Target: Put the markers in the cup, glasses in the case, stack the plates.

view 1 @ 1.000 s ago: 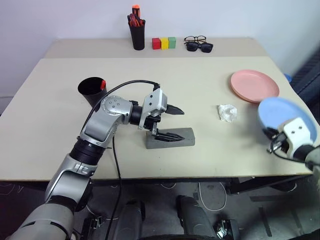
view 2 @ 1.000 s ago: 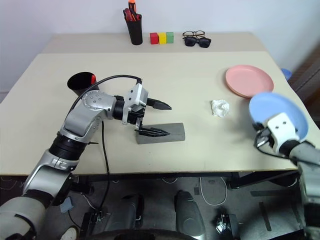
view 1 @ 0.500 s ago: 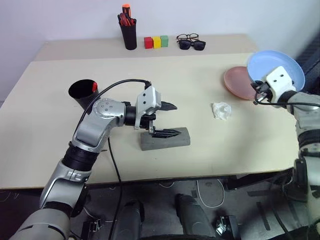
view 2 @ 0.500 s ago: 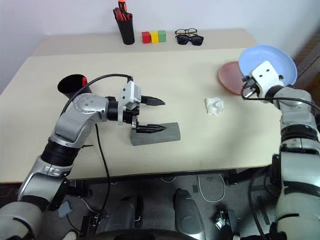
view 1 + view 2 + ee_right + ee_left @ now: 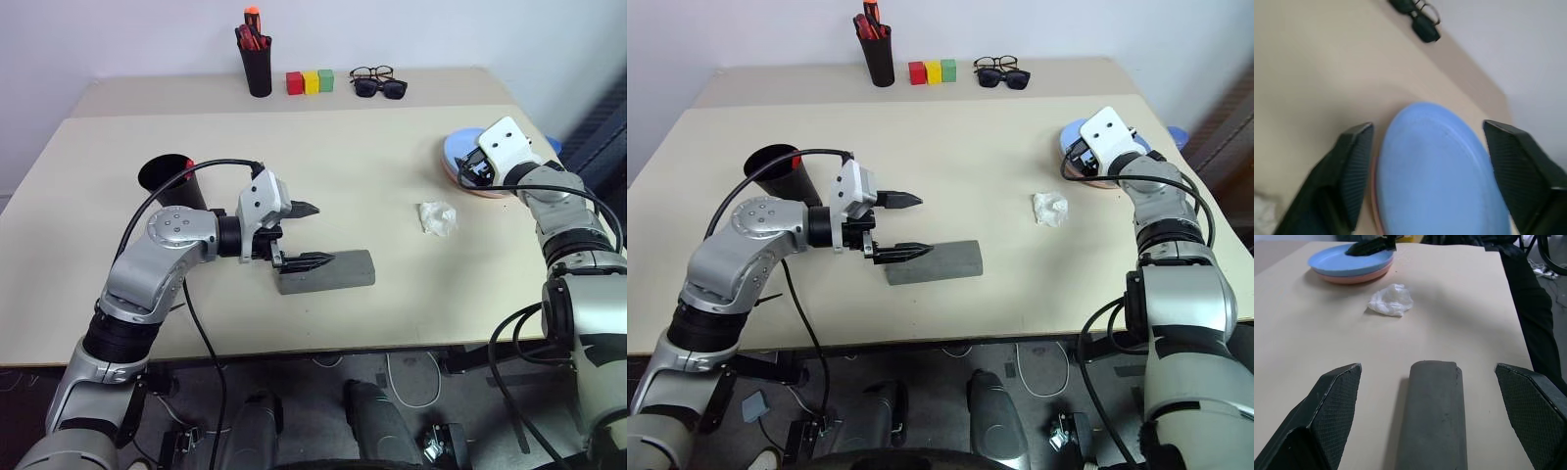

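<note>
We find the right tool (image 5: pixel 1422 171) spread wide over the blue plate (image 5: pixel 1347 262) — stacked on the pink plate (image 5: pixel 1359 278). Left tool (image 5: pixel 1435 396) wide, straddling the closed case (image 5: pixel 325 271) on the desk (image 5: pixel 392 176).

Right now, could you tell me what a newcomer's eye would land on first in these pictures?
Likely the light blue round plastic plate stacked on the salmon pink plate at the table's right, with the open right claw over it. Next, the open left claw straddling the closed grey felt-like oblong case at the middle.
</note>
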Controlling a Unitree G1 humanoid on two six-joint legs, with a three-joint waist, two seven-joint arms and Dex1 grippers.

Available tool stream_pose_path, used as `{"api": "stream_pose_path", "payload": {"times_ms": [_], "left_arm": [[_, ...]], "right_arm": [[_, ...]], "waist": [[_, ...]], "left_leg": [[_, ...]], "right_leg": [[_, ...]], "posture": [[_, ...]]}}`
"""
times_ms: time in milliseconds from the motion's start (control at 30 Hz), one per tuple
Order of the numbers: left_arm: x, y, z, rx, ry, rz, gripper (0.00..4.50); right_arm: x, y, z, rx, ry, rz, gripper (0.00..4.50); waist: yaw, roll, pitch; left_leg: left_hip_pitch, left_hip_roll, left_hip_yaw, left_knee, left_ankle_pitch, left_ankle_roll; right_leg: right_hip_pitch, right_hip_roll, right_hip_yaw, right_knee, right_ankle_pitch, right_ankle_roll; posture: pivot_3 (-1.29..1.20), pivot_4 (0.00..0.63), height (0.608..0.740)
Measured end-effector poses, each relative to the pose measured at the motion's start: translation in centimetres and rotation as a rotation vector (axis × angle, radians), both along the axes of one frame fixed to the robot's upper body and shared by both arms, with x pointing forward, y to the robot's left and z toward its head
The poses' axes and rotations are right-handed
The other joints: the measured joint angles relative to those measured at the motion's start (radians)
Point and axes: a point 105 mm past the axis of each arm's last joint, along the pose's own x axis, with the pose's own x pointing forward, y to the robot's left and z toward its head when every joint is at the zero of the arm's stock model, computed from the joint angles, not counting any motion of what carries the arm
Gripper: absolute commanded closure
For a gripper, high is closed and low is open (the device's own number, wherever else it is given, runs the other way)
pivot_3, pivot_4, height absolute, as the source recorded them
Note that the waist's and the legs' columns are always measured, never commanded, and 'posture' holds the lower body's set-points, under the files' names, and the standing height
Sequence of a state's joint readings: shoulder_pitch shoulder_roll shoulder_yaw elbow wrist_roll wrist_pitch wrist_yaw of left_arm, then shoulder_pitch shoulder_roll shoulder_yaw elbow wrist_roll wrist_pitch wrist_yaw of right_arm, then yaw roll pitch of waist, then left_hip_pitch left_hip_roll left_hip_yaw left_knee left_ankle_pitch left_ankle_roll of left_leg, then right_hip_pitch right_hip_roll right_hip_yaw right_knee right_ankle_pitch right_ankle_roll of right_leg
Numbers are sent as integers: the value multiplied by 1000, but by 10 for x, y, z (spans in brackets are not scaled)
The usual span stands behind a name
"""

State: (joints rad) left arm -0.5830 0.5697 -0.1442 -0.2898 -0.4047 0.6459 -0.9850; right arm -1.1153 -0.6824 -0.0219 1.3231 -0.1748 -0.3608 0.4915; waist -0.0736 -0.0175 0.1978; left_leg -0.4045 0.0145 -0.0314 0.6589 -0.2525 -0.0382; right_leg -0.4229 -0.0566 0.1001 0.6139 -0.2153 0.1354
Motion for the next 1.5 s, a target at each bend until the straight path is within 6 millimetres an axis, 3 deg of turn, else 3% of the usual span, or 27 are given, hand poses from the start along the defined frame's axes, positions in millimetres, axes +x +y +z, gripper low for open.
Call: {"api": "stream_pose_path", "payload": {"times_ms": [100, 167, 400, 633, 767, 867, 900, 1200, 1300, 1400, 1500], "left_arm": [[0, 0, 0, -1, 2, 1, 0], [0, 0, -2, 0, 8, -9, 0], [5, 2, -12, 4, 42, -37, 0], [12, 2, -6, 6, 19, -56, 0], [18, 7, -8, 20, 25, -29, 0], [19, 10, -9, 29, 26, -20, 0], [19, 11, -9, 30, 25, -19, 0], [19, 11, -8, 30, 18, -13, 0], [19, 10, -7, 28, 15, -12, 0], [18, 9, -6, 26, 7, -15, 0], [18, 8, -5, 22, 2, -10, 0]], "right_arm": [[-5, 1, 3, 174, 18, 71, 927], [-14, 1, -4, 291, 77, 158, 927], [-59, -6, -84, 465, 364, 242, 927], [-62, 4, -85, 518, 362, 234, 927], [-57, 14, -94, 557, 365, 223, 2644], [-56, 18, -96, 574, 369, 225, 4276], [-56, 18, -96, 576, 368, 224, 4400], [-51, 19, -84, 571, 312, 235, 4400], [-43, 19, -59, 559, 203, 245, 4400], [-32, 17, -22, 532, 53, 240, 4400], [-19, 7, 3, 487, -68, 165, 4400]], "waist": [[0, 0, 0], [2, 0, 0], [2, 0, 0], [-12, 0, 0], [-9, 0, 0], [-2, 0, 0], [0, 0, 0], [3, 0, 0], [-1, 1, 0], [-1, 1, 0], [0, 1, 0]], "left_leg": [[0, 0, 0, 0, 0, 0], [0, 0, -1, 0, 0, 0], [0, 0, 0, 1, 0, 0], [2, 0, 0, 2, 0, 0], [1, 0, 0, 2, 0, 0], [1, 0, 0, 2, 0, 0], [1, 0, 0, 2, 0, 0], [1, 0, 0, 2, 0, 0], [1, 0, 0, 2, 0, 0], [1, 0, 0, 2, 0, 0], [1, 0, 0, 2, 0, 0]], "right_leg": [[0, 0, 0, 0, 0, 0], [1, 0, 0, 0, 0, 1], [1, 0, 0, 0, 0, 0], [1, 0, 0, 2, 0, 0], [1, 0, 0, 2, 0, 0], [1, 0, 0, 2, 0, 0], [1, 0, 0, 2, 0, 0], [1, 0, 0, 1, 0, 0], [1, 0, 0, 2, 0, 0], [1, 1, 0, 2, 0, 0], [1, 1, 0, 1, 0, 0]], "posture": [[0, 150, 740], [0, 150, 740], [0, 150, 740], [0, 150, 740], [0, 150, 740], [0, 150, 740], [0, 150, 740], [0, 150, 740], [0, 150, 740], [0, 150, 740], [0, 150, 740]]}}
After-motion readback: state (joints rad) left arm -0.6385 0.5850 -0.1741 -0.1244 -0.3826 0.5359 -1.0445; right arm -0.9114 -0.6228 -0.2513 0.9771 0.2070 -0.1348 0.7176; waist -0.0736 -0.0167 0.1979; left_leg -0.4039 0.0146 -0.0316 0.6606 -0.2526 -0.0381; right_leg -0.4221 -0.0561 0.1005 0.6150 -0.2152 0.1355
